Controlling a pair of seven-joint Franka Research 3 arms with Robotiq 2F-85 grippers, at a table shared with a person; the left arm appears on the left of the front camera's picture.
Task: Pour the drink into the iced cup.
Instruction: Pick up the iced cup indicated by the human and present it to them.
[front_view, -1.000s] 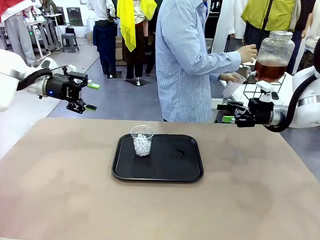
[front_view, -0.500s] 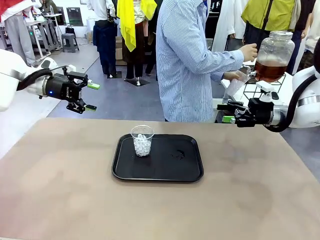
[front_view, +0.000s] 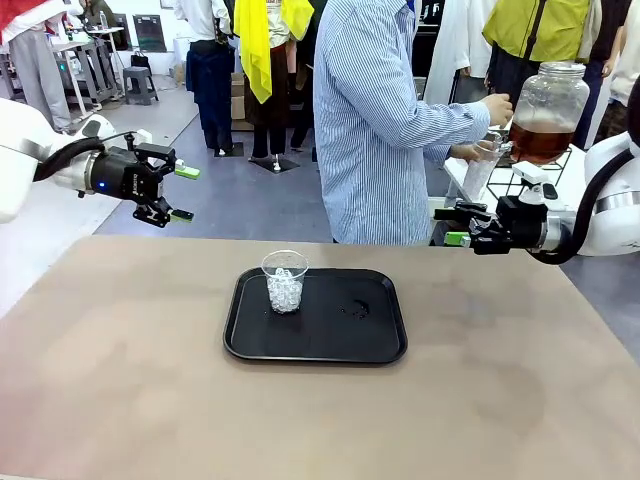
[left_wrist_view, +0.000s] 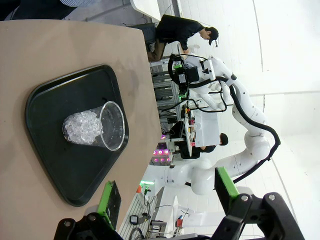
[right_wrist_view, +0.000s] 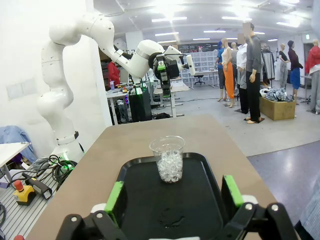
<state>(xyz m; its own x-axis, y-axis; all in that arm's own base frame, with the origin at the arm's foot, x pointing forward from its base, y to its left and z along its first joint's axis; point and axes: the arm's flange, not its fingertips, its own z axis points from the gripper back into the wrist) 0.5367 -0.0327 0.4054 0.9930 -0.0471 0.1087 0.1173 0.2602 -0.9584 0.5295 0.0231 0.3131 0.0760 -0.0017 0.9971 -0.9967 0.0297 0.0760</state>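
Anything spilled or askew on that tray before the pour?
A small wet-looking smear sits on the black plastic tray, right of the upright clear plastic cup of ice and apart from it. Possibly a spill. Nothing else looks askew.

The person (front_view: 375, 130) is cut off at 12 o'clock above the shoulders, legs hidden behind the bench (front_view: 120, 380); whether the clear cup (front_view: 480, 168) in their hand (front_view: 462, 153) holds any liquid is too small to tell; the tray's (right_wrist_view: 145, 180) near edge hides behind the fingers (right_wrist_view: 231, 191) at 6 o'clock.
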